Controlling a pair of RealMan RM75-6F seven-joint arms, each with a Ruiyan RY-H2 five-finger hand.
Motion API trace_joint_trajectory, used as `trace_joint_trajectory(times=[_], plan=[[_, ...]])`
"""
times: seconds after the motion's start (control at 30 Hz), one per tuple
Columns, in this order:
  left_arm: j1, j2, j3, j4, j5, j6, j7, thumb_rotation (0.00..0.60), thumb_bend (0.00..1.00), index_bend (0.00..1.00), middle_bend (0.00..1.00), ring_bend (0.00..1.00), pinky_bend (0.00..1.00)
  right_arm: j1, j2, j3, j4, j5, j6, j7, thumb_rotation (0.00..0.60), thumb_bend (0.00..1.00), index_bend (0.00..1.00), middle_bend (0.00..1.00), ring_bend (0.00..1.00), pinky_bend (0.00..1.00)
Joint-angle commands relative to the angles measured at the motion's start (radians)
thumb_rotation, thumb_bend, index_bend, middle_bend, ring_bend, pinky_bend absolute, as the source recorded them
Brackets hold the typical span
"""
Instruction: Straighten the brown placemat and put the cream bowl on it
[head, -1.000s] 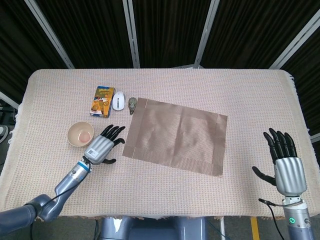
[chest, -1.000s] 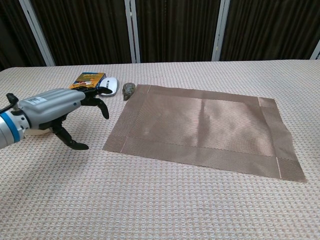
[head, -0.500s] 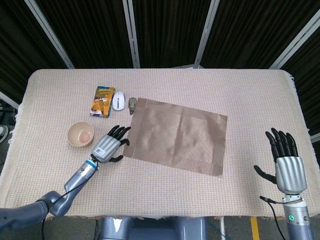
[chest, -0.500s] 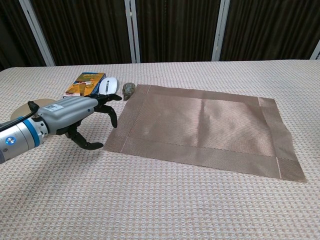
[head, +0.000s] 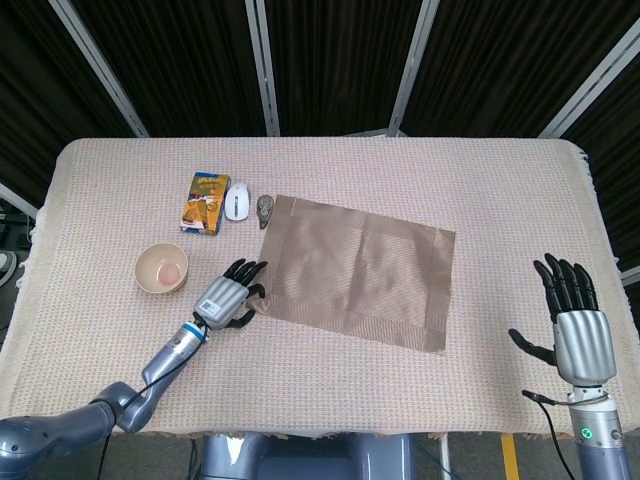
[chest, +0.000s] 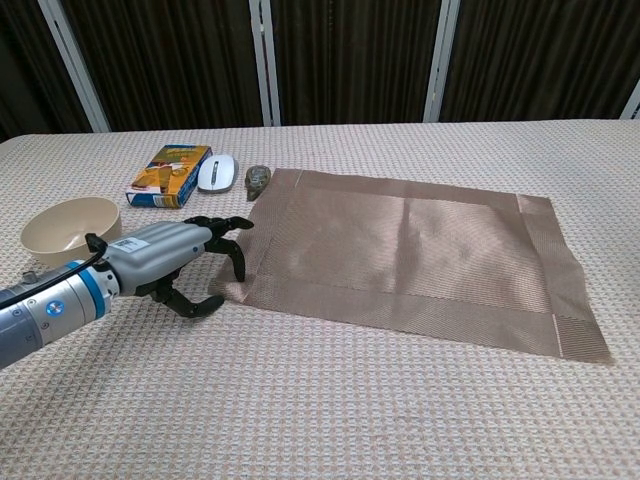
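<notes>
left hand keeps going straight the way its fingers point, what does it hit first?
The brown placemat. The left hand points at its near-left corner, fingertips at or just over that edge; whether they already touch it is unclear. The cream bowl sits behind the hand, out of that line.

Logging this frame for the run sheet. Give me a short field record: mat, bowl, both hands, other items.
placemat: brown placemat lies flat but skewed to the table edges, not yet straightened
bowl: cream bowl on the tablecloth, left of the mat, not on it
left hand: left hand at the mat's near-left corner, fingers spread over its edge; grip not clear
right hand: right hand open, fingers apart, near the table's right edge, holds nothing
other items: orange box, white mouse, small dark object beside the mat's far-left corner
</notes>
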Motion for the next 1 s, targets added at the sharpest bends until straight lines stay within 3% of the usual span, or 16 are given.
trace_joint_trajectory(times=[0.03, 0.27, 0.43, 0.63, 1.0], plan=[[0.001, -0.013, 0.006, 0.020, 0.002, 0.007, -0.011, 0.600, 0.25, 0.37, 0.00, 0.00, 0.00, -0.003, 0.002, 0.004, 0.000, -0.001, 0.000, 0.007, 0.600, 0.00, 0.00, 0.00, 0.00, 0.00], [-0.003, -0.026, 0.009, 0.033, -0.001, 0.006, -0.022, 0.600, 0.32, 0.39, 0.00, 0.00, 0.00, -0.006, 0.005, 0.010, 0.000, -0.007, -0.001, 0.018, 0.600, 0.00, 0.00, 0.00, 0.00, 0.00], [-0.008, -0.033, 0.005, 0.032, -0.007, 0.004, -0.027, 0.600, 0.40, 0.50, 0.00, 0.00, 0.00, -0.010, 0.006, 0.014, -0.001, -0.015, 0.003, 0.028, 0.600, 0.00, 0.00, 0.00, 0.00, 0.00], [-0.011, -0.034, -0.001, 0.022, -0.012, 0.009, -0.028, 0.600, 0.42, 0.63, 0.00, 0.00, 0.00, -0.014, 0.008, 0.017, -0.003, -0.021, 0.005, 0.037, 0.600, 0.00, 0.00, 0.00, 0.00, 0.00], [-0.018, -0.025, -0.011, -0.007, -0.015, 0.031, 0.000, 0.600, 0.45, 0.69, 0.00, 0.00, 0.00, -0.022, 0.015, 0.021, -0.010, -0.031, 0.008, 0.050, 0.600, 0.00, 0.00, 0.00, 0.00, 0.00]])
